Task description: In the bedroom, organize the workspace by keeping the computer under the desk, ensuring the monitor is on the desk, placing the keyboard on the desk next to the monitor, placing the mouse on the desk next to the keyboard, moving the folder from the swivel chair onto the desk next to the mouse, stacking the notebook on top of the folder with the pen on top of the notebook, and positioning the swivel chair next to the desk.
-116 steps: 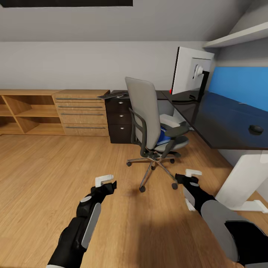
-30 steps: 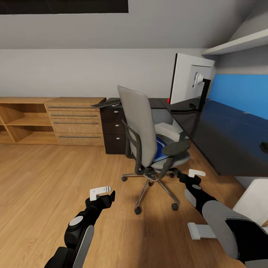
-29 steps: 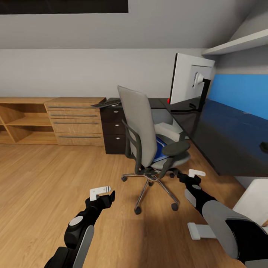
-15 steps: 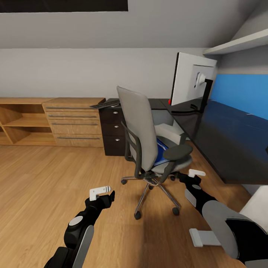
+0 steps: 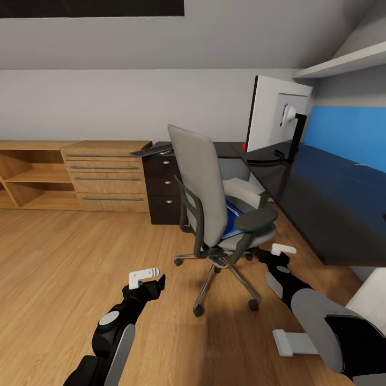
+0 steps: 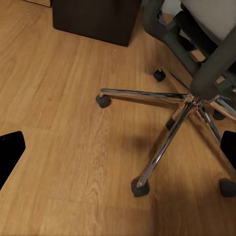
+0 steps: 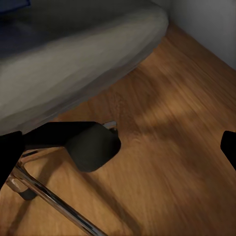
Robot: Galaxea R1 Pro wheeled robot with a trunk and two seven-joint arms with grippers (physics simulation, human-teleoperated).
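Oak floor, swivel chair half-hiding folder

folder on swivel chair — beside desk

Blue folder half hidden behind the swivel chair's backrest.

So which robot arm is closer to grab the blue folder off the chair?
Probably the right. The right gripper hangs open just beside the swivel chair seat where the folder lies; the left gripper is open too, but behind the chair's back.
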